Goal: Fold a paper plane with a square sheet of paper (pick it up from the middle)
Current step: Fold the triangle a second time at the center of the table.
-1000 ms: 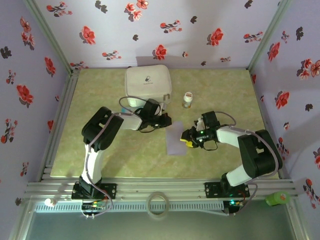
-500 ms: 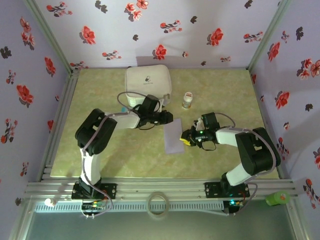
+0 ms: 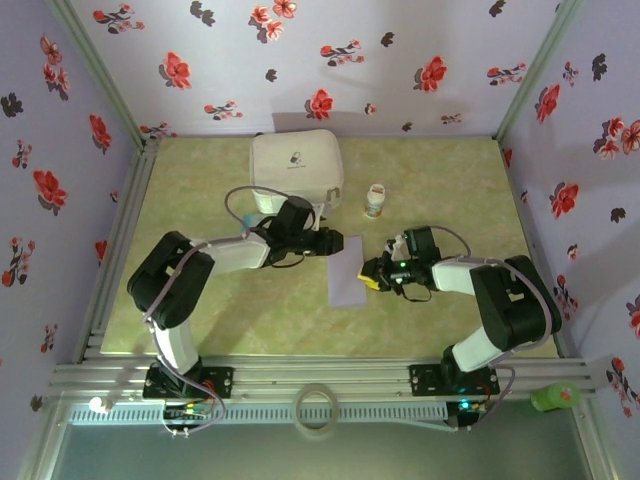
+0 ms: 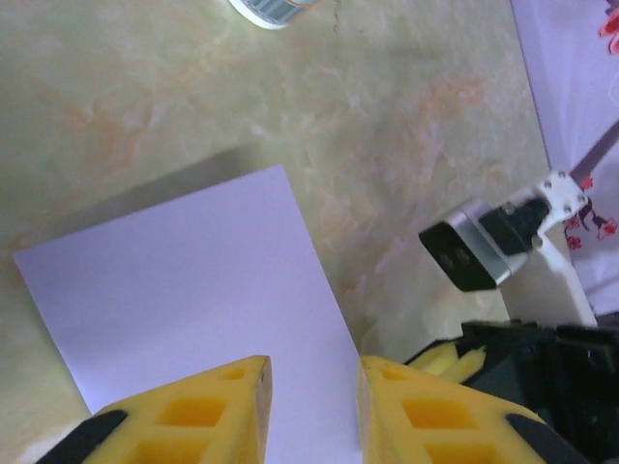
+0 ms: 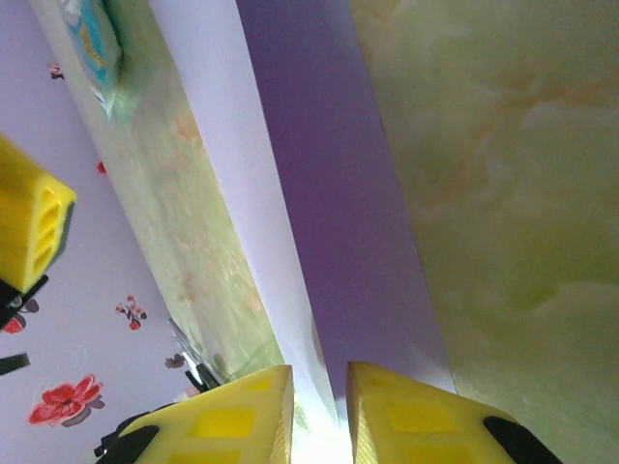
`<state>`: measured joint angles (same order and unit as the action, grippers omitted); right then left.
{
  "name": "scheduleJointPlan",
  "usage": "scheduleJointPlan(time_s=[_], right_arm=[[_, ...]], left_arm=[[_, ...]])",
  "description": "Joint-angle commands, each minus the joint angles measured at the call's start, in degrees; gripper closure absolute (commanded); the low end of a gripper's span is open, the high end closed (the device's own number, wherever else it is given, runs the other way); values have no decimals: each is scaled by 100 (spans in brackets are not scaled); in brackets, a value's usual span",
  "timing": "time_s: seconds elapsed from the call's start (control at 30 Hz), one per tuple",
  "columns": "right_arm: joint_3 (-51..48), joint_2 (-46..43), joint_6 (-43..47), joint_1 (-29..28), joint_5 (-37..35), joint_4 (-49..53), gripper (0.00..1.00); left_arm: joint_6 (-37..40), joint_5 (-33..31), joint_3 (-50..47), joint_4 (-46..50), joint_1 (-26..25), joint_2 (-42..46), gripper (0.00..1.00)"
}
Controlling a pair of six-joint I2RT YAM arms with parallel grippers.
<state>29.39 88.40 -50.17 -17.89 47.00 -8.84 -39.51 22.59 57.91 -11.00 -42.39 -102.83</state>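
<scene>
Top external view: the thin lavender square sheet of paper (image 3: 347,278) lies on the green marbled table (image 3: 200,310) between my two arms, nearer to me than the white zip case (image 3: 295,165). It shows as a narrow strip, so I judge it already folded in half. My left gripper (image 3: 336,243) sits at the strip's far left corner. My right gripper (image 3: 371,277) is at its right edge, about midway along.

In the left wrist view my left fingers (image 4: 208,411) stand a narrow gap apart above the paper, with nothing between them that I can see. In the right wrist view my right fingers (image 5: 242,416) are also narrowly apart. A raised lip of the paper runs into their gap, but I cannot tell whether the pads actually press on it.

The risks lie in that lip. If my right fingers catch only the top layer, lifting would peel the fold open instead of carrying the strip. If I drag sideways while my left fingers are not pinning the far corner, the whole sheet could slide on the smooth table and the next crease would land crooked. Pressing down too hard could crumple paper this thin. My two grippers are also near each other, so a careless reach could knock them together.
</scene>
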Motion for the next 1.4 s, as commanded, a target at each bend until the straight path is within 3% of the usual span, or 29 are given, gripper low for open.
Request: scheduleJointPlan(time_s=[0.0,0.4,0.63,1.07,1.37], right_arm=[[-19,-43,-54,-13,153,-161,80],[129,256,244,-13,292,-241,81],[105,311,-89,-14,196,-544,89],[-47,263,-981,-35,-104,-1174,95],[6,243,-994,-38,-130,-1086,94]], left_arm=[[484,-313,-191,109,-174,437,68],[1084,-897,-811,-104,-422,970,67],[3102,-1760,-1330,-900,-1273,1265,67],[4636,-2673,-1408,-746,-2230,1069,56],[4826,-4379,-1180,-1106,-2991,394,48]])
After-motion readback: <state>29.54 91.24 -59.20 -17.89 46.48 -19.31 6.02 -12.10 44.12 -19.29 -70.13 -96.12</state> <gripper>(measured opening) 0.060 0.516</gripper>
